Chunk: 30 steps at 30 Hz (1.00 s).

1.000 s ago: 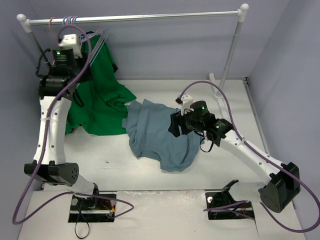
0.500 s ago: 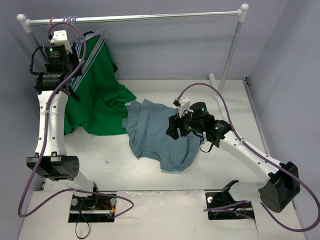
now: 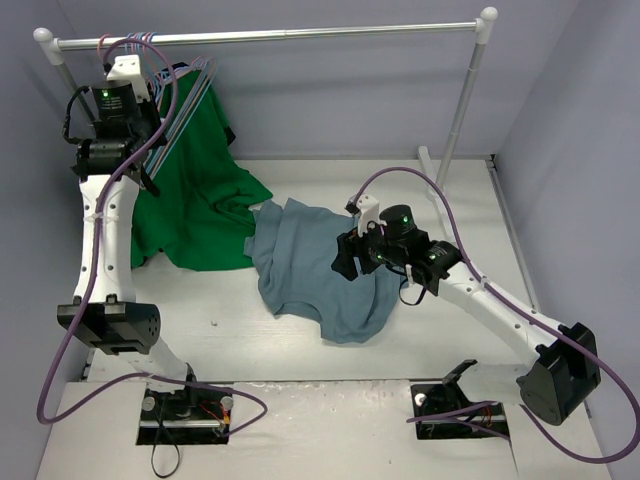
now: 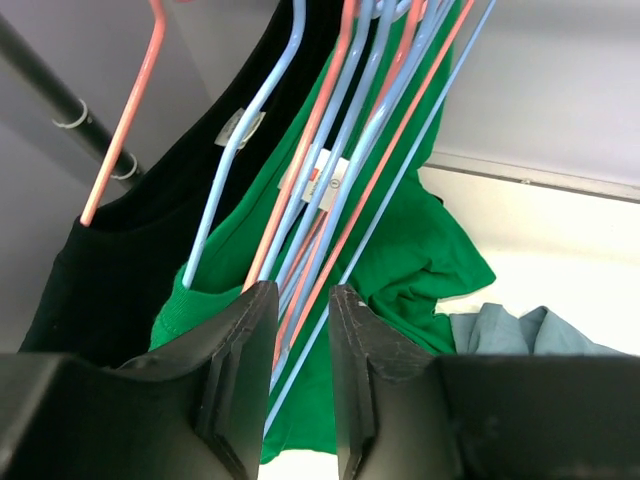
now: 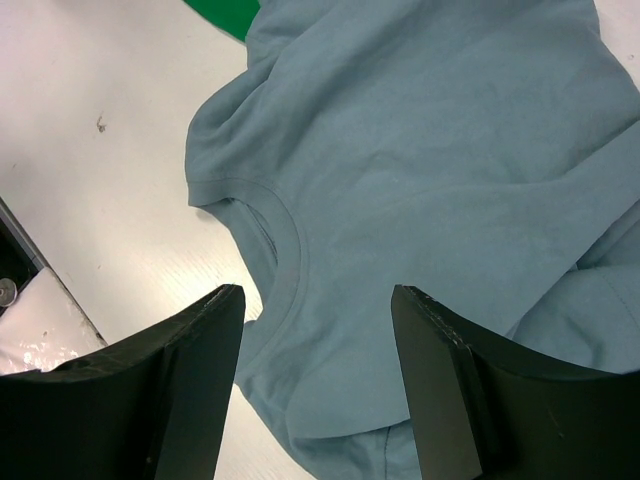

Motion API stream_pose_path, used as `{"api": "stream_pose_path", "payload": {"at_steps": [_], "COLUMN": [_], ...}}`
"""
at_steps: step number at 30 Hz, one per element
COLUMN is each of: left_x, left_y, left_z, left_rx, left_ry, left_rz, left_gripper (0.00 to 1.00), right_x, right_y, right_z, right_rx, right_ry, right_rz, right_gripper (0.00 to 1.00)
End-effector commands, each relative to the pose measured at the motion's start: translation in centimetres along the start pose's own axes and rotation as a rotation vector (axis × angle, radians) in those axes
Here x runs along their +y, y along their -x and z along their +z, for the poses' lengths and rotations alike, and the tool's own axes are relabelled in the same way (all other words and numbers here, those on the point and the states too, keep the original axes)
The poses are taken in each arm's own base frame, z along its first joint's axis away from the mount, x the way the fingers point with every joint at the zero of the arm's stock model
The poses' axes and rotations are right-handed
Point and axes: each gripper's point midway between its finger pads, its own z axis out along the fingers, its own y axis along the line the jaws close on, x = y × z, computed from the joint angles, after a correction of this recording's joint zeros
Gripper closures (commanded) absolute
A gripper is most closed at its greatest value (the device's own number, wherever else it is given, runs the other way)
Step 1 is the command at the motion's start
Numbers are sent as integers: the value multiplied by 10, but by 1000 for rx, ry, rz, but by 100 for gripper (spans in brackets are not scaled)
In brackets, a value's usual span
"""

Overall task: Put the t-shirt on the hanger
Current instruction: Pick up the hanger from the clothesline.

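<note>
The grey-blue t-shirt (image 3: 310,270) lies crumpled on the table, its round neck showing in the right wrist view (image 5: 285,250). My right gripper (image 3: 345,262) hovers open well above it, fingers either side of the collar (image 5: 318,292). My left gripper (image 3: 148,135) is up at the rack's left end. Its jaws stand a narrow gap apart (image 4: 297,292), with several thin light-blue and pink wires running through the gap. One light-blue hanger wire (image 4: 382,200) slants along the right finger. I cannot tell whether the fingers touch any wire.
A bright green shirt (image 3: 200,200) and a black garment (image 4: 90,280) hang at the rack's left end among pink hangers (image 4: 125,120). The metal rail (image 3: 300,35) spans the back, with its right post (image 3: 460,100) standing on the table. Walls close in on both sides.
My left gripper has swung left toward the rail and the hanger bundle. My right gripper has edged slightly left over the t-shirt.
</note>
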Motion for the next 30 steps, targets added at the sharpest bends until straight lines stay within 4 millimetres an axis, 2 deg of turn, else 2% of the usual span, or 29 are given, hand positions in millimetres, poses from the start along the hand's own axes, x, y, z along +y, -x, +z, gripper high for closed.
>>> {"api": "stream_pose_path", "payload": {"at_steps": [1, 7, 23, 28, 30], "left_x": [-1, -4, -7, -7, -7], "left_y": [41, 38, 39, 43, 45], "left_z": [-14, -10, -6, -9, -11], "left_rx": [-132, -122, -123, -137, -144], "left_ry": [-26, -43, -54, -56, -57], "left_rz": [-11, -15, -21, -26, -28], "left_gripper": [73, 77, 78, 83, 89], "right_x": [6, 4, 3, 3, 3], "right_y": [21, 20, 21, 21, 19], "right_z": [3, 4, 4, 5, 6], "right_rx": [-71, -68, -68, -67, -62], "right_ry": [26, 18, 12, 12, 15], "right_rz": [-35, -31, -26, -23, -20], "right_gripper": [39, 39, 39, 39, 39]}}
